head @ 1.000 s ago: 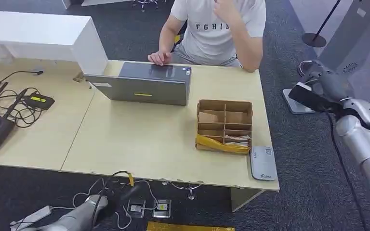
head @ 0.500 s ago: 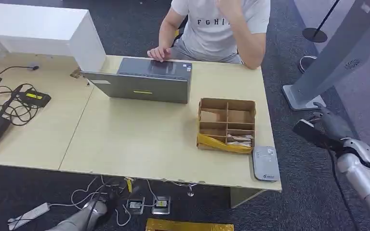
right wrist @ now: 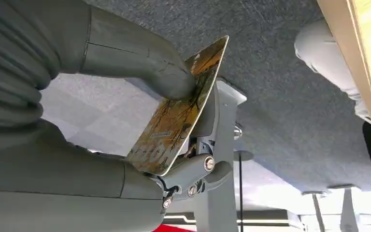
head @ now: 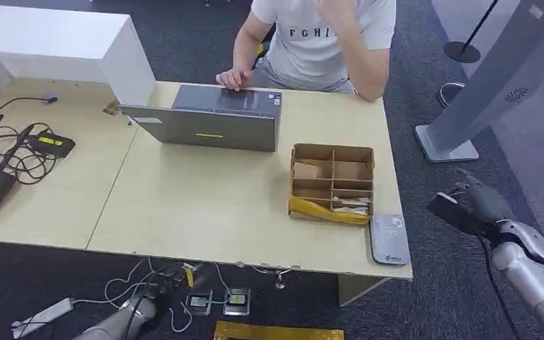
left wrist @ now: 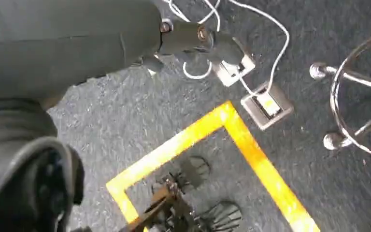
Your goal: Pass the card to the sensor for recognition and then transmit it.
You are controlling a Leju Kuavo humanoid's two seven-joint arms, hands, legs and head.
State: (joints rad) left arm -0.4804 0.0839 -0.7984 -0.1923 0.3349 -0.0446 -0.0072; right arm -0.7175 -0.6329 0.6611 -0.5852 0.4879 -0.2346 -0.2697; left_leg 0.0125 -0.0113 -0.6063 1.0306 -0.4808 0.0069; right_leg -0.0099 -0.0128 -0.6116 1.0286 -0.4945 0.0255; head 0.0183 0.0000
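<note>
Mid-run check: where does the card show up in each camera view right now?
Head view: the card itself cannot be made out; only the right hand shows, off the table's right edge, beside the grey sensor pad.
Left wrist view: not in it.
Right wrist view: the card, orange-patterned, pinched under the thumb near picture centre.
Shared landmark: the table edge.

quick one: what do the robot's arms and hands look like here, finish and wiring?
Right arm: glossy silver rounded shells, a black cable along it. Right hand: matte grey, with a black block at the wrist. Close up, a grey ribbed cover, thick grey thumb, screwed metal fingers. Left arm: silver.
</note>
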